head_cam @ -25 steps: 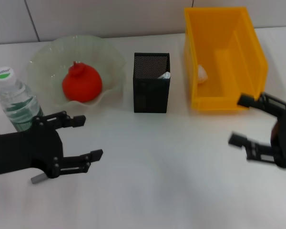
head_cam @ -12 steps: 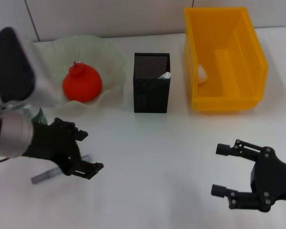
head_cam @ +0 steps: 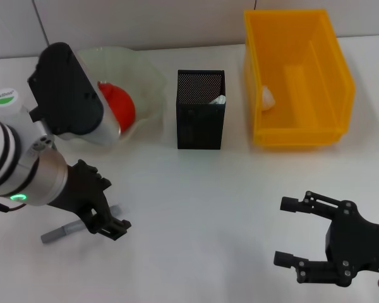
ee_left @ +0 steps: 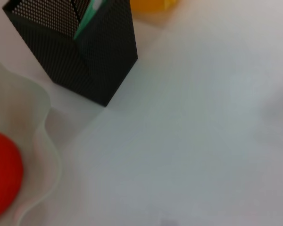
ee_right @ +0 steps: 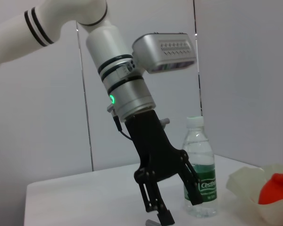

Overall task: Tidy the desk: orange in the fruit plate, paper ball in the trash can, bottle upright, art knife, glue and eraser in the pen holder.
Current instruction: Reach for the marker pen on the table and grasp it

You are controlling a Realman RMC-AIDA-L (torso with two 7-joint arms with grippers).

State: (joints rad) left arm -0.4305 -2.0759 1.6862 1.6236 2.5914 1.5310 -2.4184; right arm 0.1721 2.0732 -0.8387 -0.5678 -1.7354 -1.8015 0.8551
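Note:
The grey art knife (head_cam: pixel 57 233) lies flat on the table at the front left; it also shows in the right wrist view (ee_right: pixel 152 221). My left gripper (head_cam: pixel 108 209) points down over its right end, open, fingers (ee_right: pixel 194 194) spread just above it. My right gripper (head_cam: pixel 303 233) is open and empty at the front right. The orange (head_cam: pixel 121 104) sits in the fruit plate (head_cam: pixel 145 79), partly hidden by my left arm. The bottle (ee_right: pixel 200 174) stands upright at the far left. A paper ball (head_cam: pixel 267 96) lies in the trash can (head_cam: pixel 297 136). The eraser is not in view.
The pen holder (head_cam: pixel 201 120) stands mid-table between plate and trash can, with a white and green thing (head_cam: pixel 218 99) sticking up inside. My left arm's wrist housing (head_cam: pixel 66 88) hangs over the plate. The pen holder (ee_left: pixel 85 52) and plate rim (ee_left: pixel 42 141) show in the left wrist view.
My left arm has swung over the plate and turned its gripper fingers down onto the knife. My right gripper has drawn back from the trash can to the front right.

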